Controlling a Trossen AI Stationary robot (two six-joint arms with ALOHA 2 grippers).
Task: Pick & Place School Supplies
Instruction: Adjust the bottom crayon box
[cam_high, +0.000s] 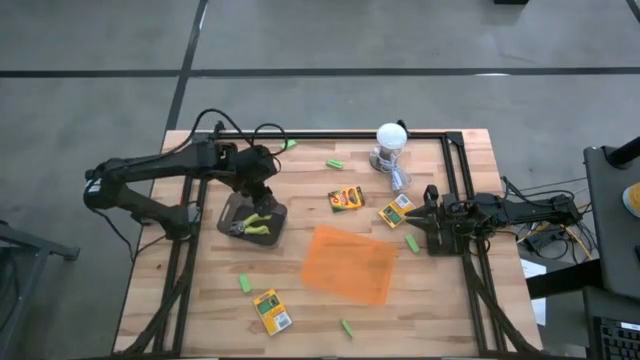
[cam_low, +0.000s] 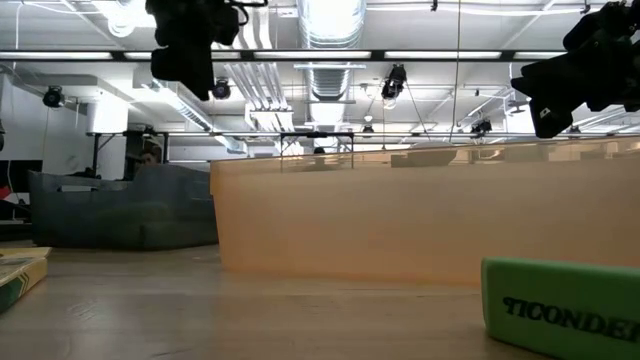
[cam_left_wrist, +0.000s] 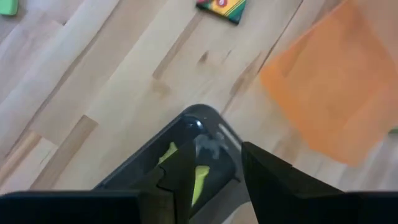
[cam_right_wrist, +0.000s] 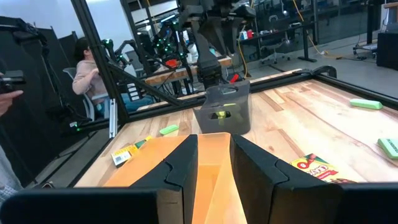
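Yellow-green pliers (cam_high: 255, 224) lying flat inside dark bin (cam_high: 232, 212) on the table's left half. Long axis running slantwise across the table, yellow-green handles toward the orange tray (cam_high: 348, 263), dark head toward the left edge. Left gripper (cam_high: 264, 192) poised above the bin's rim and apart from it in the low view; yellow-green strip visible in its gap in the wrist view, but cannot tell whether jaws pinch anything or merely frame the pliers below. Right gripper (cam_high: 420, 222) raised at the right edge, jaws narrowly parted, holding nothing, aimed across the tray toward the bin. Crayon box (cam_high: 396, 212) just beside it, another (cam_high: 346, 198) nearer the middle, a third (cam_high: 271, 311) near the front edge. Green pieces (cam_high: 335, 164) scattered about. Lamp (cam_high: 391, 145) at the far edge.
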